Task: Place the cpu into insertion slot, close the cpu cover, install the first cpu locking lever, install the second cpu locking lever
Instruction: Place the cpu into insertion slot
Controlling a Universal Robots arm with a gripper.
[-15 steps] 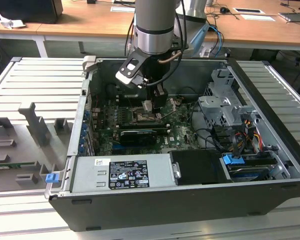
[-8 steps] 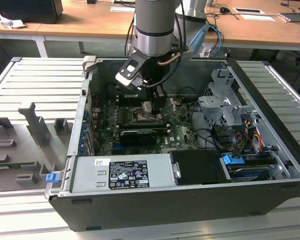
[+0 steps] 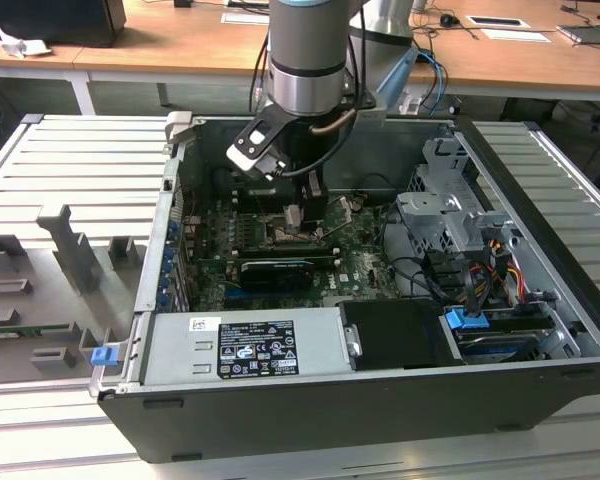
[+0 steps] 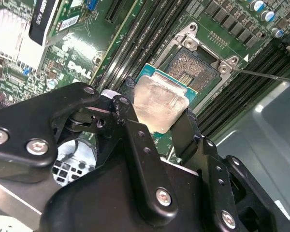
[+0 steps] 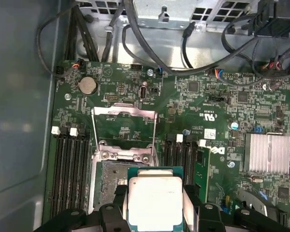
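case (image 3: 280, 420): open on top, lying on its side.
motherboard (image 5: 203, 96): green, flat on the case floor.
gripper (image 4: 157, 108): fingers closed part-way, pinching the cpu by two opposite edges.
cpu cover (image 5: 124, 111): swung open, beside the socket.
socket (image 4: 198, 65): uncovered, contacts showing.
cpu (image 5: 154, 200): held partly over the socket; contact unclear.

Silvery-grey cpu (image 5: 155, 200), teal-green rim; black hand (image 4: 158, 99); green motherboard (image 5: 208, 96).
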